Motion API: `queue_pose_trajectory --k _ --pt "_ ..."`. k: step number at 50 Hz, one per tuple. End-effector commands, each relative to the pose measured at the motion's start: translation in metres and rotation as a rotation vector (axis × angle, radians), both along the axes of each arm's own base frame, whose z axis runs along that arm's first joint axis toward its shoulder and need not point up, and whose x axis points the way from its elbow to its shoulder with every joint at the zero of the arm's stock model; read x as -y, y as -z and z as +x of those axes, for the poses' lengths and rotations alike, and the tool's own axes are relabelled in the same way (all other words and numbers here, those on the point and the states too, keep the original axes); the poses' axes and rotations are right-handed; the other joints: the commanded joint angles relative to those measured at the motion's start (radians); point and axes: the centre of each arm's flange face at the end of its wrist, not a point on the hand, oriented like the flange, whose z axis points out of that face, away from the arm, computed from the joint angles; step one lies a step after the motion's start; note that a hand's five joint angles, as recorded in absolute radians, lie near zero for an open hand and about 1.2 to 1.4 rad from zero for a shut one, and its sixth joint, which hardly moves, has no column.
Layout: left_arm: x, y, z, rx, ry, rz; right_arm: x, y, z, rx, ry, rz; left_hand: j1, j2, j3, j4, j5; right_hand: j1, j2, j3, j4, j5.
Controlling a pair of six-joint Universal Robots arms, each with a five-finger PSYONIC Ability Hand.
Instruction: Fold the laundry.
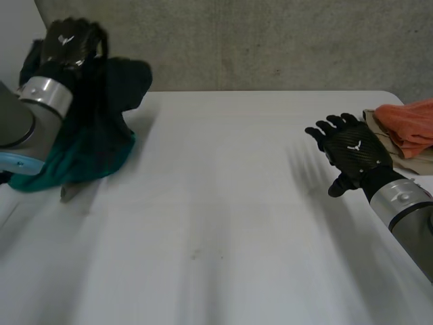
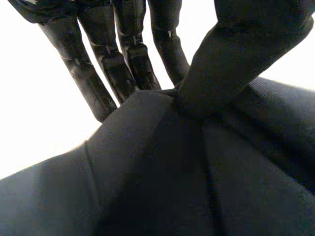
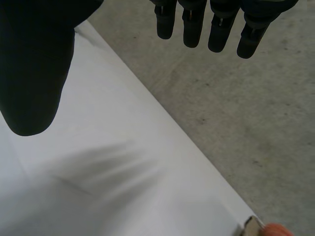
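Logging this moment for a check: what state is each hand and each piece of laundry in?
left hand: shut on the dark garment, pinched between thumb and fingers.
dark garment: bunched, hanging from that hand.
right hand: open, holding nothing.
orange cloth: folded, lying on the beige cloth.

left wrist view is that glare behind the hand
Left wrist view: the backdrop behind the left hand is blown out to plain white, while the dark cloth it pinches looks dim. Head view: the table is evenly lit, no glare.
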Motion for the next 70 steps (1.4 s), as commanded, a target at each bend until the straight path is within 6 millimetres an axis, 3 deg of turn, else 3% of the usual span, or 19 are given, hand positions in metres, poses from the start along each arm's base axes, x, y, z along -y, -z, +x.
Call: queue_pose_trajectory --k 1,3,6,7,11,13,17,18,21,26,31,36,40,51,56,60,70 --pt "-0.101 -0.007 -0.085 -0.049 0.425 0.106 -0.001 -0.015 -0.004 0.011 0.025 -0.042 0.271 0.199 0.211 0.199 0.246 -0.052 -0.04 -0.041 -0.043 -0.048" --pt "-0.136 0.009 -0.117 -0.024 0.553 0.154 0.001 -0.017 -0.007 0.014 0.035 -0.048 0.271 0.199 0.211 0.199 0.246 -0.052 -0.04 -0.041 -0.043 -0.048" --pt "-0.161 0.035 -0.141 0.005 0.637 0.222 0.004 -0.02 -0.013 0.016 0.056 -0.058 0.271 0.199 0.211 0.199 0.246 -0.052 -0.04 -0.041 -0.043 -0.048" --pt "-0.172 0.057 -0.153 0.027 0.673 0.285 0.005 -0.021 -0.014 0.016 0.061 -0.062 0.271 0.199 0.211 0.199 0.246 -0.052 -0.04 -0.041 -0.043 -0.048" --pt "-0.193 0.099 -0.163 0.088 0.716 0.444 0.009 -0.024 -0.021 0.017 0.082 -0.069 0.271 0.199 0.211 0.199 0.246 -0.052 -0.04 -0.041 -0.043 -0.048" --pt "-0.206 0.108 -0.166 0.113 0.741 0.494 0.013 -0.024 -0.025 0.018 0.099 -0.072 0.271 0.199 0.211 0.199 0.246 -0.052 -0.04 -0.041 -0.043 -0.048" --pt "-0.228 0.104 -0.168 0.155 0.818 0.509 0.02 -0.029 -0.033 0.022 0.134 -0.087 -0.411 -0.484 -0.471 -0.483 -0.436 -0.052 -0.04 -0.041 -0.043 -0.048" --pt "-0.232 0.085 -0.165 0.15 0.836 0.464 0.022 -0.03 -0.033 0.025 0.139 -0.091 -0.511 -0.584 -0.571 -0.583 -0.536 -0.052 -0.04 -0.041 -0.043 -0.048" --pt "-0.229 0.059 -0.154 0.127 0.821 0.402 0.025 -0.036 -0.033 0.047 0.144 -0.095 -0.629 -0.702 -0.689 -0.701 -0.654 -0.052 -0.04 -0.041 -0.043 -0.048" --pt "-0.195 0.018 -0.113 0.054 0.627 0.332 0.026 -0.043 -0.03 0.051 0.129 -0.062 -0.671 -0.743 -0.731 -0.743 -0.696 -0.052 -0.04 -0.041 -0.043 -0.048" --pt "-0.18 0.004 -0.079 0.008 0.418 0.35 0.021 -0.057 -0.014 0.041 0.063 0.01 -0.668 -0.74 -0.728 -0.74 -0.693 -0.052 -0.04 -0.041 -0.043 -0.048" --pt "-0.167 0.019 -0.031 -0.013 0.102 0.483 0.023 -0.054 0.018 0.035 -0.082 0.097 -0.677 -0.749 -0.736 -0.749 -0.702 -0.052 -0.04 -0.041 -0.043 -0.048" --pt "-0.172 0.041 -0.006 0.004 -0.06 0.589 0.023 -0.058 0.053 0.027 -0.222 0.122 -0.688 -0.761 -0.748 -0.761 -0.714 -0.052 -0.04 -0.041 -0.043 -0.048" --pt "-0.184 0.091 0.026 0.162 -0.207 0.728 0.041 -0.025 0.137 0.018 -0.422 0.086 -0.697 -0.77 -0.757 -0.769 -0.722 -0.052 -0.04 -0.041 -0.043 -0.048" --pt "-0.185 0.111 0.029 0.208 -0.22 0.785 0.038 0.005 0.176 0.018 -0.504 0.071 -0.694 -0.767 -0.754 -0.766 -0.719 -0.052 -0.04 -0.041 -0.043 -0.048" --pt "-0.182 0.126 0.029 0.226 -0.225 0.835 0.046 0.018 0.194 0.03 -0.528 0.033 -0.685 -0.758 -0.745 -0.758 -0.711 0.014 0.026 0.024 0.023 0.017" --pt "-0.183 0.139 0.029 0.247 -0.226 0.875 0.057 0.048 0.212 0.041 -0.542 0.002 -0.612 -0.685 -0.672 -0.685 -0.638 0.105 0.117 0.116 0.114 0.109"
